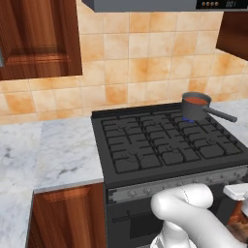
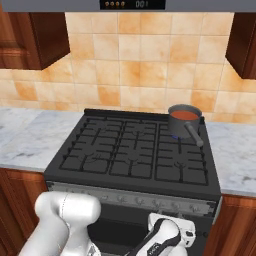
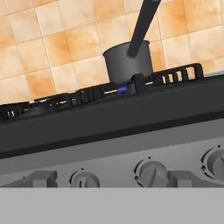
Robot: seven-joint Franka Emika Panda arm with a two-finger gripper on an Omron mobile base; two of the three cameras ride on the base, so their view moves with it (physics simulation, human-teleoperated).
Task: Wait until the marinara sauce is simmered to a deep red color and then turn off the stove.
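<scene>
From the two base views the marinara sauce [image 1: 195,100] shows as an orange-red disc inside the dark saucepan [image 2: 184,120], sitting on the back right burner of the stove [image 1: 164,143] with a small blue flame [image 2: 176,135] under it. The hand view, low before the stove's front, hides the sauce behind the pan's wall but shows the fingertips [image 3: 42,178] spread apart and holding nothing, with two grey knobs [image 3: 151,173] between them. Pan and handle [image 3: 142,26] rise well beyond the fingers, slightly right of their midline.
</scene>
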